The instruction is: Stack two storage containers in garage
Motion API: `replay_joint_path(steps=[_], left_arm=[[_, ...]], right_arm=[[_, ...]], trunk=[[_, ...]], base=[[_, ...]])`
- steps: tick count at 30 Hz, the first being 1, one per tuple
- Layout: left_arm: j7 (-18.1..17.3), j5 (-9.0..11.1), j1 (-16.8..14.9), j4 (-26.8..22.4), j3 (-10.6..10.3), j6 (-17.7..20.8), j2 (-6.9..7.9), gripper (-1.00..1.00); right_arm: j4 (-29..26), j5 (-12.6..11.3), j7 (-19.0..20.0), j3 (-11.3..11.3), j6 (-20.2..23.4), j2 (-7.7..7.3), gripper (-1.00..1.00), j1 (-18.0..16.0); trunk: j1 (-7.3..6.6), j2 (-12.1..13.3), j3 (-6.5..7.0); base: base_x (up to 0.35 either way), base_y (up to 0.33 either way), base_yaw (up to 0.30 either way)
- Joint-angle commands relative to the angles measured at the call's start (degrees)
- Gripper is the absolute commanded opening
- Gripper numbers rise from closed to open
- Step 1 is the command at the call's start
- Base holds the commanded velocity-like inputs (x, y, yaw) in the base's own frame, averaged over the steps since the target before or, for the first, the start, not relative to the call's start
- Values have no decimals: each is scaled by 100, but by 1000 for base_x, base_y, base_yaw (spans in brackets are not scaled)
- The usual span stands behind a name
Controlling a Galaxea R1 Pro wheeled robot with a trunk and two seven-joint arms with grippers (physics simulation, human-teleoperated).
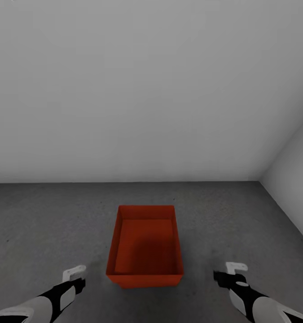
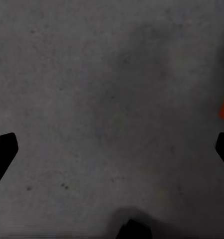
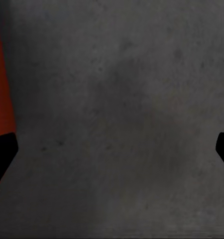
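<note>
Lower centre of frame: storage container point(image 1: 145, 246), rigid, light, slick-walled; best clamped by long side walls. Left gripper point(image 2: 112, 149) and right gripper point(image 3: 112, 149) both spread, empty.

The bin point(image 1: 145, 246) looks like smooth, matt orange-red plastic with plain walls. Under it, the floor point(image 1: 43, 224) is rough, mottled dark grey concrete, speckled and dull. Behind the bin, the wall point(image 1: 142, 89) is a plain, matt white surface, apparently painted.
</note>
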Motion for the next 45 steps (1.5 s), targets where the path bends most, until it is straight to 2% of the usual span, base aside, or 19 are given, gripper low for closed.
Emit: replay_joint_path(steps=[1, 12, 15, 18, 23, 25, 28, 30, 41, 45], left_arm=[[8, 26, 2, -1, -19, 17, -1, 100], [-16, 40, -8, 8, -17, 27, -37, 100], [-15, 49, -8, 8, -15, 13, -63, 100], [-15, 71, -9, 5, -13, -22, -108, 100], [-18, 90, -10, 7, -10, -37, -191, 100], [-19, 94, -7, 8, -10, -30, -198, 100], [-20, 108, 5, 6, -10, -27, -198, 100], [-13, 149, 181, 3, -10, -66, -189, 100], [-20, 146, 378, 4, -10, -72, -205, 100], [-12, 150, 395, 4, -10, -65, -207, 100]], right_arm=[[35, 62, -18, -47, -21, -7, 100, -5], [232, 68, -2, -36, -10, -23, 100, 5], [240, 86, -6, -36, -17, -20, 100, 118], [242, 231, -8, -36, -28, -21, 100, 265], [243, 617, -9, -36, -21, 25, 100, 381], [243, 648, -9, -36, -23, 35, 100, 416], [243, 672, -10, -36, -22, 48, 100, 541], [243, 683, -11, -36, -21, 49, 100, 1152], [249, 654, -41, -50, -100, 52, 100, 1242], [251, 649, -43, -50, -98, 60, 100, 1250]], trunk=[[-23, 39, 15], [-265, 481, 212], [-330, 601, 266], [-396, 721, 320], [-506, 922, 410], [-550, 1002, 446], [-616, 1122, 499], [-660, 1203, 535], [-901, 1644, 733], [-901, 1644, 733]], base=[[0, 0, 0], [0, 0, 0], [0, 0, 0], [0, 0, 0], [0, 0, 0], [0, 0, 0], [0, 0, 0], [0, 0, 0], [0, 0, 0], [0, 0, 0]])
